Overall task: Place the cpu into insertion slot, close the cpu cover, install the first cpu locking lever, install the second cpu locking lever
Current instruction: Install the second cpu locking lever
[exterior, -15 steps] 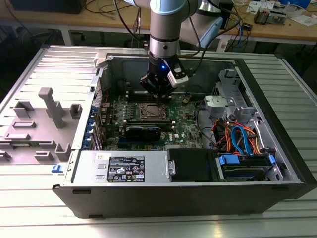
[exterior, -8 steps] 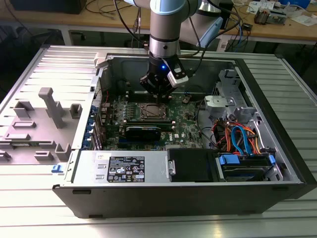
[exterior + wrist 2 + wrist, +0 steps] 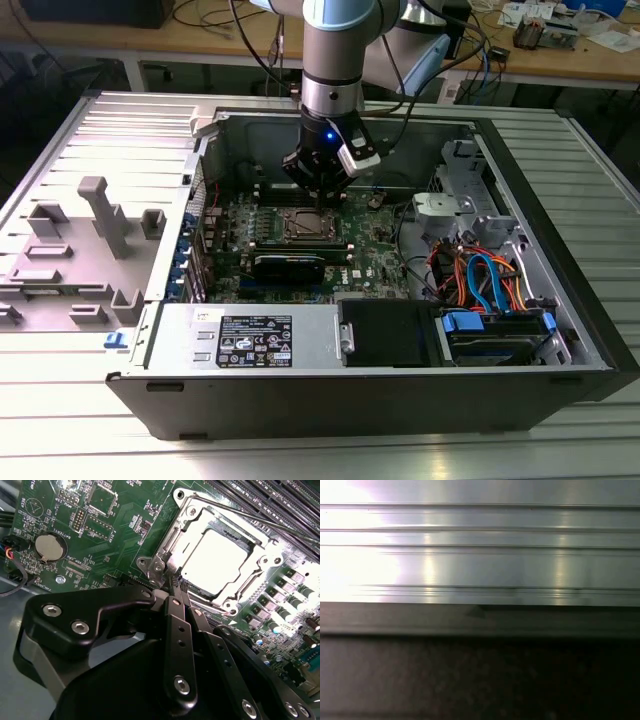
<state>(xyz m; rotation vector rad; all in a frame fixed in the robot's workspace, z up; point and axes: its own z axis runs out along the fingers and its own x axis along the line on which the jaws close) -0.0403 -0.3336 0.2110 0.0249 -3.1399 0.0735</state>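
Ribbed aluminium tabletop (image 3: 60, 440) carries an opened computer case (image 3: 560, 330) lying on its side, its green motherboard (image 3: 380, 245) facing up so the arm can reach straight down into it. In the exterior view the gripper (image 3: 322, 203) hangs just over the far edge of the insertion slot (image 3: 305, 226), which sits between the memory slots and a black heatsink-like block. In the second wrist view the cpu (image 3: 214, 562) already lies seated in the socket, its bright metal top showing through the window of the cpu cover (image 3: 187, 517), which is folded down flat around it. A thin locking lever (image 3: 260, 521) runs along the cover's side nearest the memory slots. The gripper's fingers (image 3: 172, 607) are drawn together with nothing between them, their tips meeting right at the cover's corner by a mounting screw, probably so the narrow closed tip can press or hook small metal parts there.
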